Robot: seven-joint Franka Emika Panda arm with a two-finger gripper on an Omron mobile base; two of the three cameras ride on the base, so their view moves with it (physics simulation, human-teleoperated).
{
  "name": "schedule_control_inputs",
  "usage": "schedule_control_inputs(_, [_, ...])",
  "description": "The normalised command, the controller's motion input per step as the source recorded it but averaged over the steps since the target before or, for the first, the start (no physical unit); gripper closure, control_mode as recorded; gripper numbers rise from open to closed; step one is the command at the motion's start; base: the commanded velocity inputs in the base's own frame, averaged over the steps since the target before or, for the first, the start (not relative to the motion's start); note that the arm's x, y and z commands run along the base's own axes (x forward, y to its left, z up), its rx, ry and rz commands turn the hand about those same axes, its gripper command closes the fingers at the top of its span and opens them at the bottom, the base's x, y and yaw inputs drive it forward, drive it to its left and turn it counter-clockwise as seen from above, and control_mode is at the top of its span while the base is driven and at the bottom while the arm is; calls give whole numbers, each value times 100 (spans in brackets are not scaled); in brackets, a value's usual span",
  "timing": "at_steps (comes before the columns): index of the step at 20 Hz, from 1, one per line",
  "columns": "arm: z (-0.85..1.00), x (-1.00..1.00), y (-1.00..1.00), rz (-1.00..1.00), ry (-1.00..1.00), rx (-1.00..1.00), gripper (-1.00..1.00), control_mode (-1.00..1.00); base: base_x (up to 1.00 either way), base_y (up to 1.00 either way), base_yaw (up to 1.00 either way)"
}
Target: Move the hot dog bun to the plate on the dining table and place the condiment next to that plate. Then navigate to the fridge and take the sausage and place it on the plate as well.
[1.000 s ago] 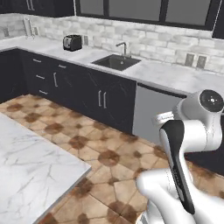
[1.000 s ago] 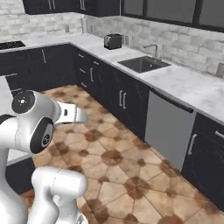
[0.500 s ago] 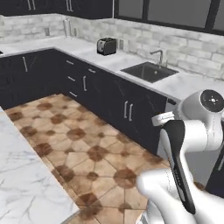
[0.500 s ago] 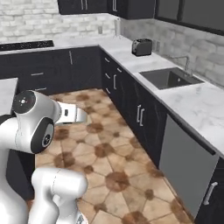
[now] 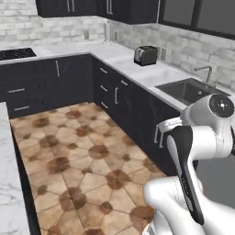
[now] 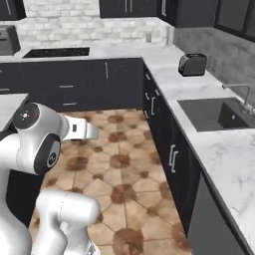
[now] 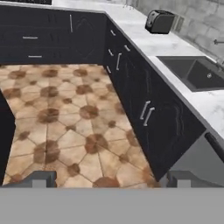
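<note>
On the left base view I see a strip of the dining table (image 5: 8, 183) at the left edge, a toaster (image 5: 146, 55) and a sink (image 5: 190, 89) on the white counter. On the right base view the table corner (image 6: 10, 104) sits left, with no bun, bottle, sausage or fridge around. On the hand view my gripper (image 7: 111, 178) has its fingers wide apart with nothing between them; I think the sausage will be light, smooth and a bit slippery, so I would pinch it across the middle.
</note>
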Motion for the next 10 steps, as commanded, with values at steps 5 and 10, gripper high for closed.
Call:
schedule_control_inputs(5, [0,0,0,0,0,0,-100,100,100,-43,41])
schedule_control_inputs(10, [0,0,0,0,0,0,-100,100,100,-29,45])
